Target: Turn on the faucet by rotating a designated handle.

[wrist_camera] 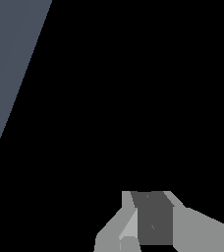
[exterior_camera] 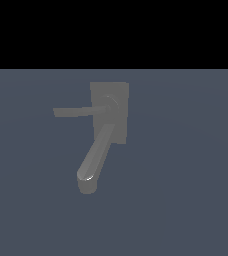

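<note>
The matte grey faucet point(exterior_camera: 117, 97) stands in the middle of the exterior view, with its rectangular block base upright. Its thick rounded spout point(exterior_camera: 96, 155) runs down and toward the exterior view's left. The handle point(exterior_camera: 78, 111), a thin flat lever, reaches from a round pivot point(exterior_camera: 109, 102) on the block toward the exterior view's left, about level. The gripper does not show in the exterior view. In the wrist view only light grey parts of the gripper point(wrist_camera: 151, 197) show at the picture's edge, with a darker grey face between them. No faucet shows in the wrist view.
A plain blue-grey floor point(exterior_camera: 186, 175) lies under the faucet, with black background beyond it. A strip of the same floor point(wrist_camera: 11, 59) shows in the wrist view; the rest there is black.
</note>
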Controlling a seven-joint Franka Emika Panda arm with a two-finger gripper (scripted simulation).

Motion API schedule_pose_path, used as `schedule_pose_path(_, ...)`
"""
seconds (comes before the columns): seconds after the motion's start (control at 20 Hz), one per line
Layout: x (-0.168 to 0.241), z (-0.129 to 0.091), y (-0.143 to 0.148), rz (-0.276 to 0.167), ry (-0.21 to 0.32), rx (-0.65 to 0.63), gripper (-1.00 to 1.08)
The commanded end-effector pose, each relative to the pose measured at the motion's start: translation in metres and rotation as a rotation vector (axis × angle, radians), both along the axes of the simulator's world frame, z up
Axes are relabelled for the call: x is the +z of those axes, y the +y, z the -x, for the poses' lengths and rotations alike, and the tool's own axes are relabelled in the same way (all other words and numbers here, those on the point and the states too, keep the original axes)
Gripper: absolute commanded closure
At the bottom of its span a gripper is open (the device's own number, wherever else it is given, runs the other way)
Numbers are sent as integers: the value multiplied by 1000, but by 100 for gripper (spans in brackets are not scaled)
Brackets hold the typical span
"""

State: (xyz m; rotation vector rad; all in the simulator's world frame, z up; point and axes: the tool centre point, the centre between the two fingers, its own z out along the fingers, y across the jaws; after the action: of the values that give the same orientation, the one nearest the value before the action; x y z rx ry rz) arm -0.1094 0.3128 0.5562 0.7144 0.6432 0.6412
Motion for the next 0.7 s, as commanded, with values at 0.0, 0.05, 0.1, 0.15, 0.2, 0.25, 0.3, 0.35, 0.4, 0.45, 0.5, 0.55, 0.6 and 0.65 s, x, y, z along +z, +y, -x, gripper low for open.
schedule_pose_path(0.0,-5,-3,2,16,7,1,108)
schedule_pose_path(0.05,-8,-4,3,27,12,2,108)
schedule_pose_path(0.1,-12,-6,4,40,18,3,108)
schedule_pose_path(0.15,-17,-9,5,54,24,4,108)
schedule_pose_path(0.2,-22,-12,6,70,32,5,108)
schedule_pose_path(0.25,-28,-14,7,87,40,6,108)
schedule_pose_path(0.3,-35,-18,8,106,50,7,108)
schedule_pose_path(0.35,-42,-21,10,127,61,8,108)
schedule_pose_path(0.4,-50,-25,11,149,73,9,108)
schedule_pose_path(0.45,-59,-29,12,173,87,10,108)
schedule_pose_path(0.5,-69,-33,12,199,102,11,108)
schedule_pose_path(0.55,-79,-38,12,226,119,11,108)
schedule_pose_path(0.6,-91,-43,12,255,139,11,108)
schedule_pose_path(0.65,-104,-48,12,286,160,11,108)
